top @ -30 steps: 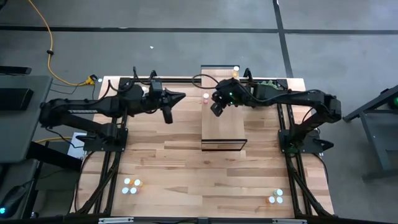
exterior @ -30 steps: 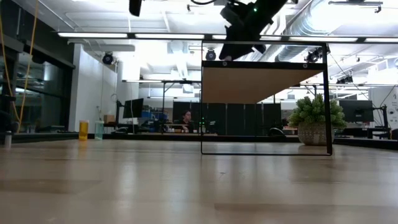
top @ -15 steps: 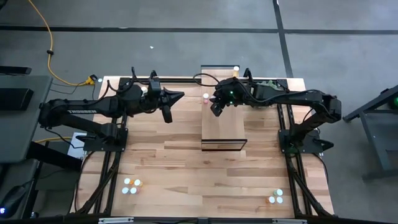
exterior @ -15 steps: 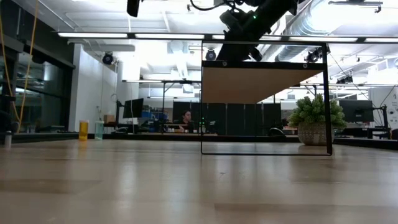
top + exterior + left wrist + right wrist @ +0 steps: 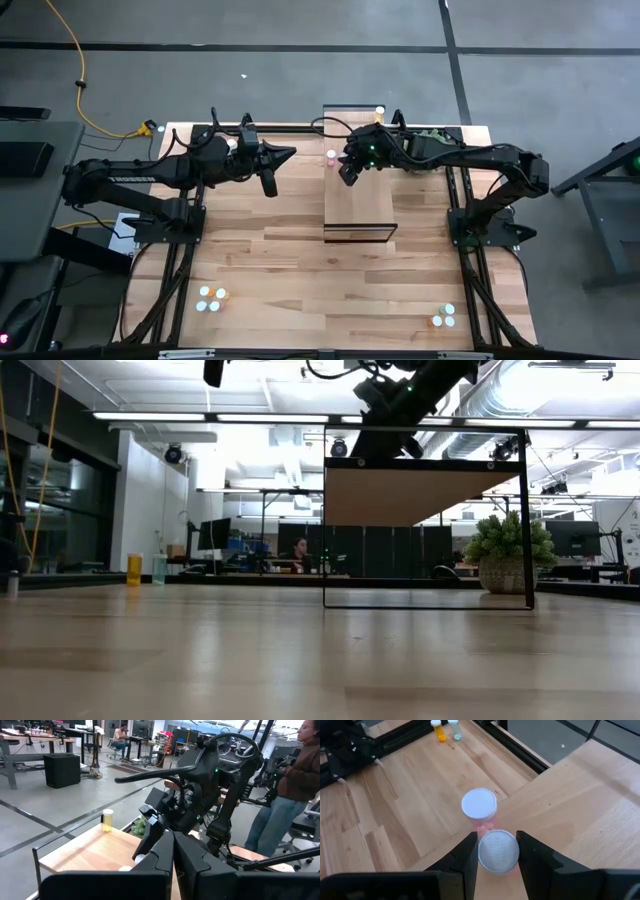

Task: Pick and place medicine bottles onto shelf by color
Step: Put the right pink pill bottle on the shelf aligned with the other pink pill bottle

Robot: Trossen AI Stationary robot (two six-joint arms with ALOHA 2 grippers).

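Meanwhile, the left gripper (image 5: pixel 291 153) is kept idle with fingers pressed together above the table, just left of the shelf. On the shelf (image 5: pixel 365 205), a pink bottle (image 5: pixel 479 806) stands at the left edge; the right gripper (image 5: pixel 495 851) clasps a second white-capped bottle (image 5: pixel 498 851) beside it. Lowering should be done squarely so neither bottle is tipped.

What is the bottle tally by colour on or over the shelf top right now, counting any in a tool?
Pink bottle, standing at the edge of the shelf: 1
Yellow bottle, at the shelf's far end: 1
Held bottle, in the right tool, body colour hidden under its white cap: 1
Total: 3
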